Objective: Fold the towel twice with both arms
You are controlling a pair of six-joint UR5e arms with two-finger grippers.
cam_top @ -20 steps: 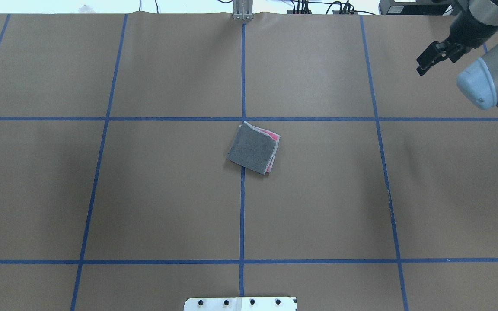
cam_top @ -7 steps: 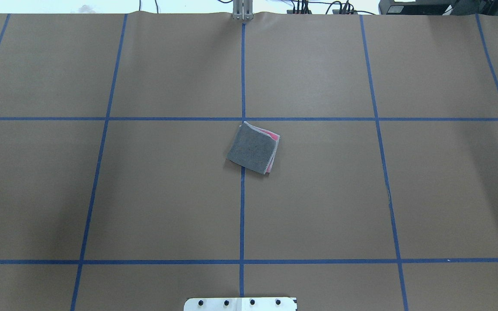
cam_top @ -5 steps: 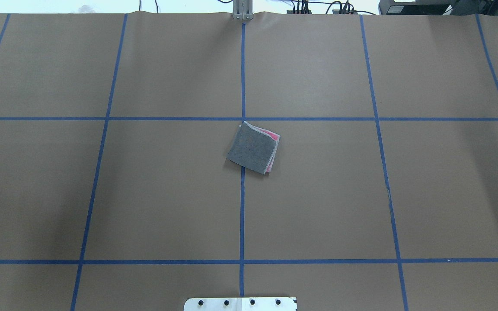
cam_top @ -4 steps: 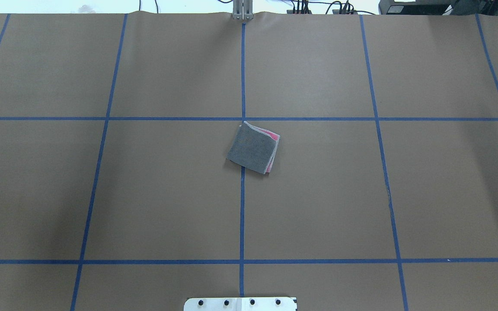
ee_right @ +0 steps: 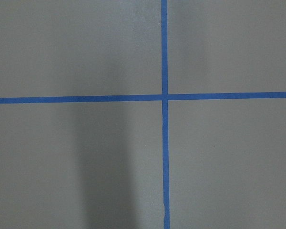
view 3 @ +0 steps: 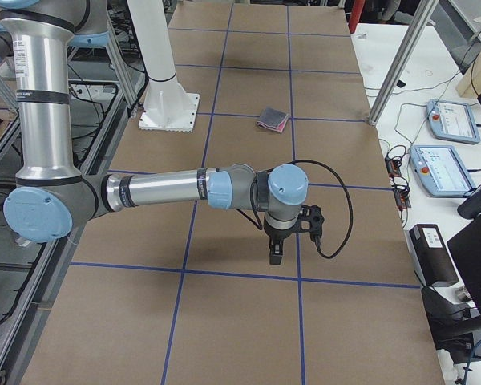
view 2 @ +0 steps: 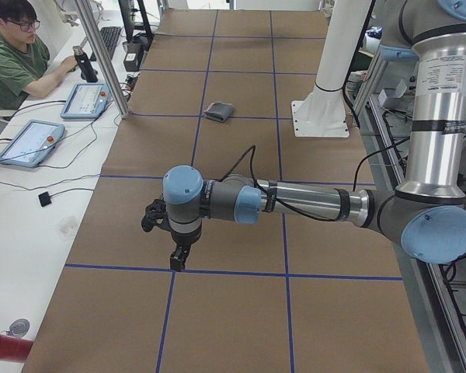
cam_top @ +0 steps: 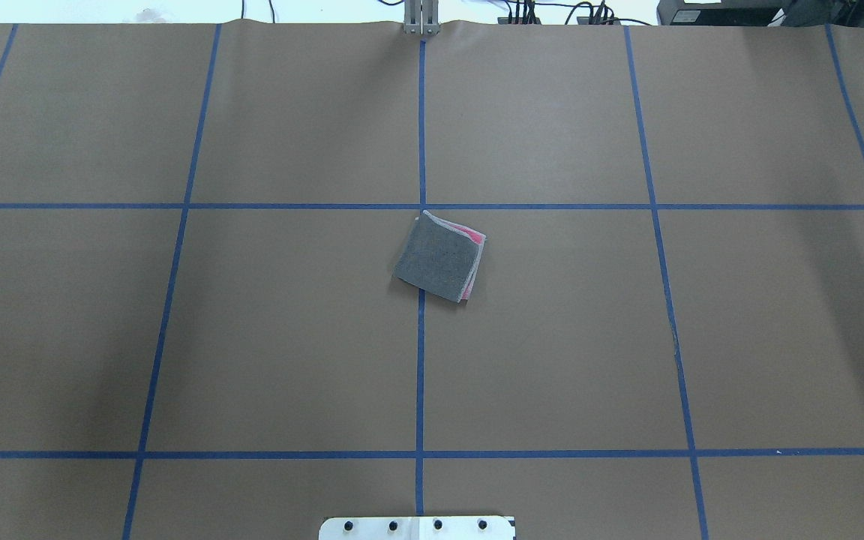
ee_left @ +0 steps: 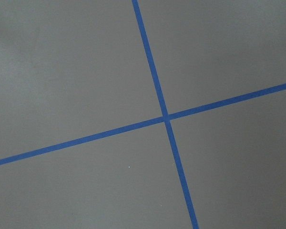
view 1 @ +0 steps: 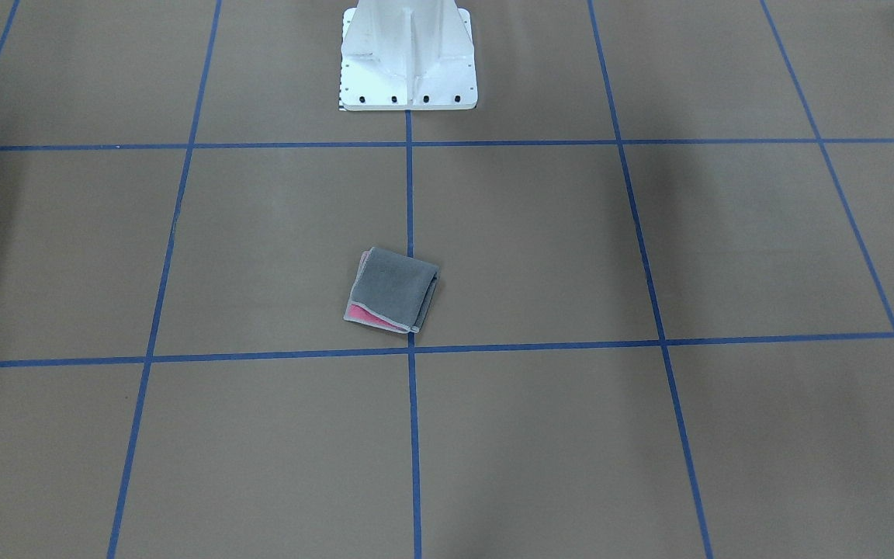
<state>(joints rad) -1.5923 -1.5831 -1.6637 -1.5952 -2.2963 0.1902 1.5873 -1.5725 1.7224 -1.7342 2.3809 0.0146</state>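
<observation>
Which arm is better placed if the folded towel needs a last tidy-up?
Right, marginally. The towel sits mostly right of the centre tape line, loose edges facing that side. The left gripper and right gripper both hang far from it.

My count, kind by kind
One towel (cam_top: 440, 256) on my surface (cam_top: 252, 337); two of my own, left claw (view 2: 176, 258) and right claw (view 3: 274, 253); one white pedestal (view 1: 408, 54); two tablets, near tablet (view 2: 27, 142) and far tablet (view 2: 85, 99); one person (view 2: 19, 71).
</observation>
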